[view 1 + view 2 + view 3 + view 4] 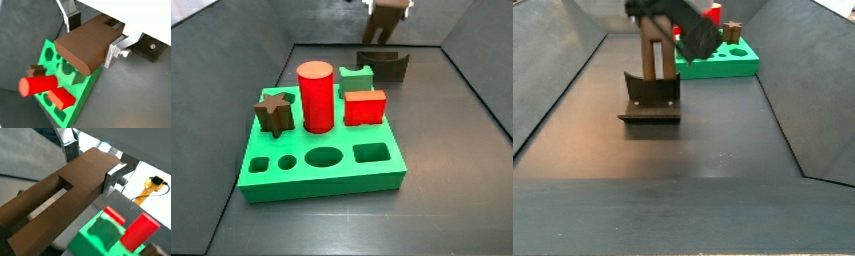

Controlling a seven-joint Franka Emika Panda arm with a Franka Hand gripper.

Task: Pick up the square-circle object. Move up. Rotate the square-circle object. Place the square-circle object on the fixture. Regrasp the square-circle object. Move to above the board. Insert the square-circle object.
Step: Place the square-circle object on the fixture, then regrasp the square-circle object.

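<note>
The square-circle object [83,47] is a long dark-brown bar, and my gripper [91,37] is shut on it, with a silver finger [113,52] pressed on each side. Both wrist views show this grip; the bar [63,198] fills most of the picture between the fingers [112,180]. In both side views the bar [651,58] hangs upright from the gripper [655,35] right at the dark fixture [649,98]. I cannot tell whether it touches. From the far side the gripper [385,12], bar [382,35] and fixture [392,68] line up behind the green board [318,178].
On the board stand a red cylinder [315,95], a red cube [366,107], a brown star peg [273,112] and a green notched block [357,78]. Open holes run along its front row [327,157]. Grey walls enclose the dark floor [673,170].
</note>
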